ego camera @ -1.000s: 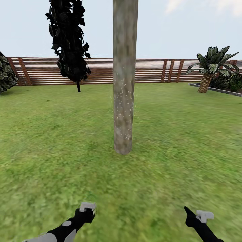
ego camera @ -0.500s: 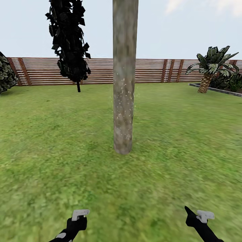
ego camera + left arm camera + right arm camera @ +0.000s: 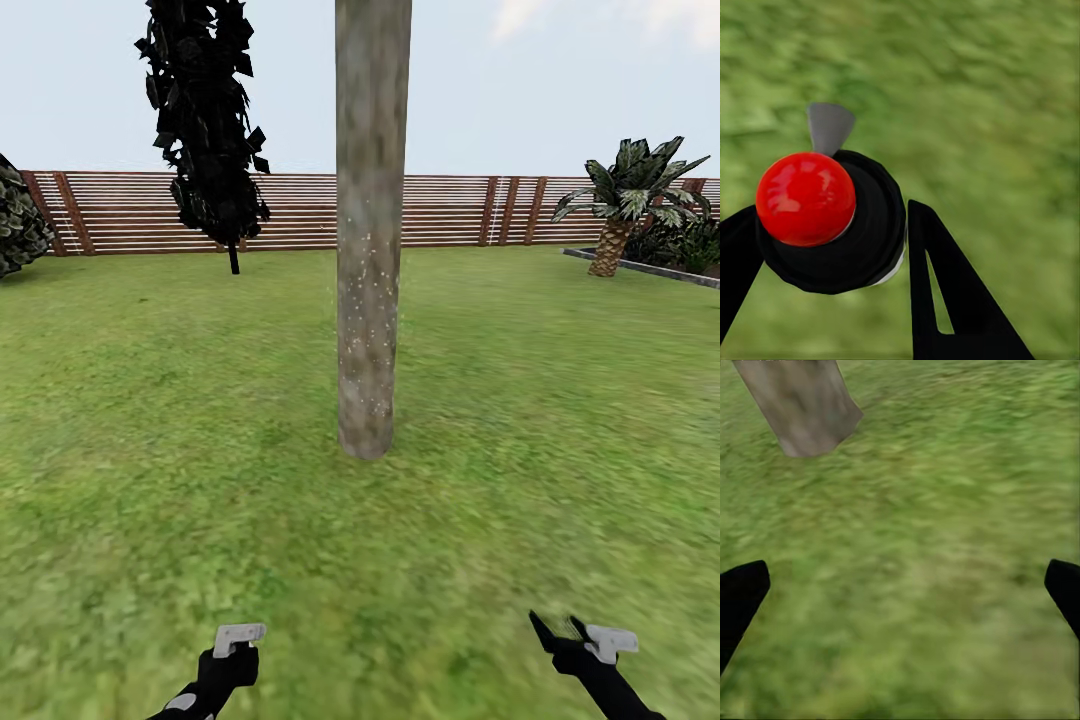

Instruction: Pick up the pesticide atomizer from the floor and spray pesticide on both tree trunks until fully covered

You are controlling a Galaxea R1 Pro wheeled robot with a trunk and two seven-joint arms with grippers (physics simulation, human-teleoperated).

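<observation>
A thick beige-grey tree trunk (image 3: 372, 250) rises from the grass floor (image 3: 500, 450) straight ahead, dotted with pale specks on its lower half. Its base also shows in the right wrist view (image 3: 802, 405). My left gripper (image 3: 225, 665) is low at the near left, shut on the pesticide atomizer (image 3: 238, 637), whose light grey spray head points toward the trunk. In the left wrist view the atomizer (image 3: 832, 217) is a black round body with a red knob, held between the black fingers (image 3: 945, 300). My right gripper (image 3: 555, 630) hangs open at the near right, over bare grass (image 3: 904, 577).
A brown slat fence (image 3: 450, 210) closes the lawn at the back. A thin-trunked near-black tree (image 3: 205, 120) stands back left, a bush (image 3: 15, 225) at the far left, and a palm (image 3: 625, 200) by a grey border (image 3: 640, 268) at the right. Open grass surrounds the trunk.
The left gripper with the atomizer has dropped lower and slightly left, then held still. The right gripper's fingers have spread apart. The specks around the trunk have thinned.
</observation>
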